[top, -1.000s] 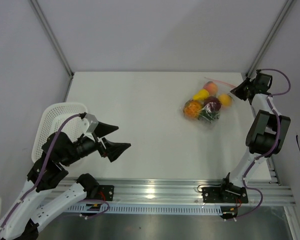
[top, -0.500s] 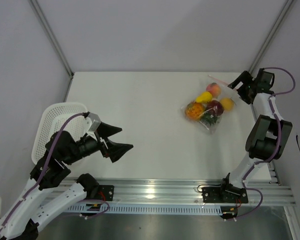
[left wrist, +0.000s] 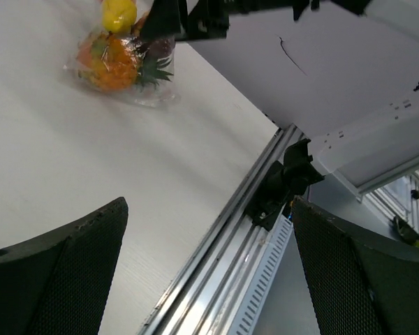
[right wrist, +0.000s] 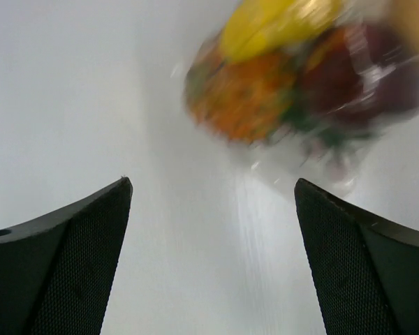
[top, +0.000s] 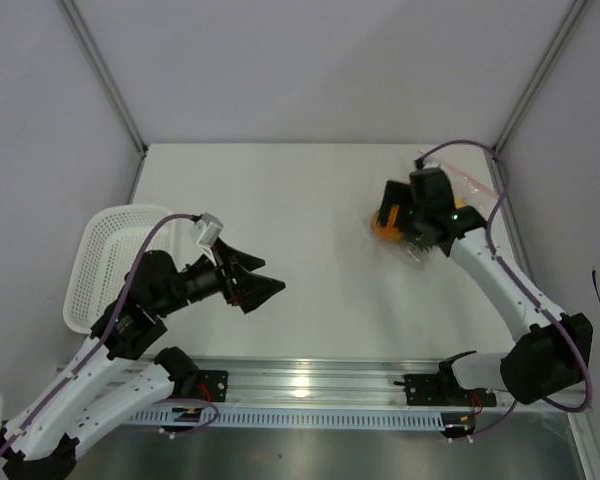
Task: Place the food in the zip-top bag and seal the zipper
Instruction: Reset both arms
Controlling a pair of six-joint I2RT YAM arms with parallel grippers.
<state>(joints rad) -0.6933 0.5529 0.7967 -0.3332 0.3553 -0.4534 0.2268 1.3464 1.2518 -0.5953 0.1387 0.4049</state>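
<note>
Both left tool (left wrist: 209, 202) at eight o'clock and right tool (right wrist: 211, 181), by the zip-top bag (left wrist: 119, 66) at two, gape empty.

The counter (top: 280, 200) is white and matt, and the left wrist view shows a fine grain on it. Plain pale grey walls close it in: a back wall (top: 320, 60), a left wall (top: 30, 130) and a right wall (top: 585, 200). A grey metal post (top: 102, 72) rises from each back corner. A silver aluminium rail (top: 310, 378) runs along the near edge and shows a bright reflection. The light is soft and even.
</note>
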